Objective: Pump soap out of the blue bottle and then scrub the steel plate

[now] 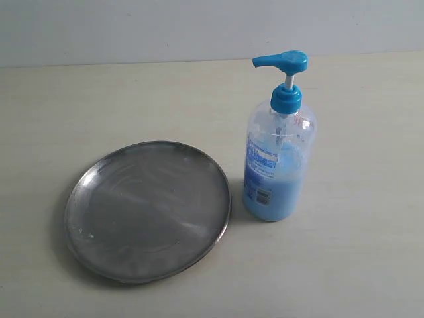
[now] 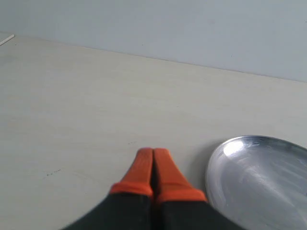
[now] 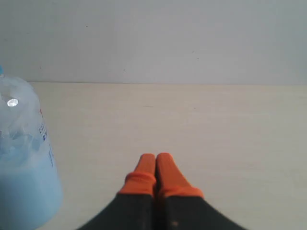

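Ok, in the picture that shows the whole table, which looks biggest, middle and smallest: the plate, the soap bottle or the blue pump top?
1. The plate: biggest, it covers the most picture.
2. The soap bottle: next, tall but much narrower.
3. The blue pump top: smallest, just the bit on the bottle's top.

The left gripper (image 2: 152, 153) is being seen as two tapered fingers (image 2: 140, 170) sheathed in bright orange, rounded at the tips, emerging from matte black bases; the right gripper (image 3: 156, 157) is being seen identically built.
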`<action>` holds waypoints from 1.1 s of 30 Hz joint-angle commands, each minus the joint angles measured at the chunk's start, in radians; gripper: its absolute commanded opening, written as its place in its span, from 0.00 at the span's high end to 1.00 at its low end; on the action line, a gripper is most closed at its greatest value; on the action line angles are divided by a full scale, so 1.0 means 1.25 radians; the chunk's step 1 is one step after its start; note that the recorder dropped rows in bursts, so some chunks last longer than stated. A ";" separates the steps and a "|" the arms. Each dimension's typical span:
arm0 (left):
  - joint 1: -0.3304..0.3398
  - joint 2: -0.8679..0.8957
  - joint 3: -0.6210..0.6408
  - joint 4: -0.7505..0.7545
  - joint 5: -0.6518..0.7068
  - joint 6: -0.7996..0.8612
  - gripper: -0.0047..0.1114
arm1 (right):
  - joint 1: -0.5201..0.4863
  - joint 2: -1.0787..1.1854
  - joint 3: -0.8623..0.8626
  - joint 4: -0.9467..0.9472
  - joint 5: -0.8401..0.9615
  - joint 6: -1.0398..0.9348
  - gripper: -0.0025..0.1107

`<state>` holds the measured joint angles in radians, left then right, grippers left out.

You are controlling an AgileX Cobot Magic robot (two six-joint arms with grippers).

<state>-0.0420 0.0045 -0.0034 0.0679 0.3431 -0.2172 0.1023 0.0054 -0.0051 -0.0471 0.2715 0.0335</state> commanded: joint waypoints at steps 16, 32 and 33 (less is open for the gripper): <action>0.001 -0.004 0.003 0.004 -0.006 0.002 0.95 | -0.004 -0.004 0.004 -0.004 -0.003 -0.003 0.98; 0.001 -0.004 0.003 0.004 -0.006 0.002 0.95 | -0.004 0.045 -0.030 -0.004 -0.003 -0.004 0.98; 0.001 -0.004 0.003 0.004 -0.006 0.002 0.95 | -0.004 0.064 -0.042 -0.004 -0.003 -0.004 0.98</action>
<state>-0.0420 0.0045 -0.0034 0.0679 0.3431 -0.2172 0.1023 0.0442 -0.0222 -0.0471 0.2780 0.0335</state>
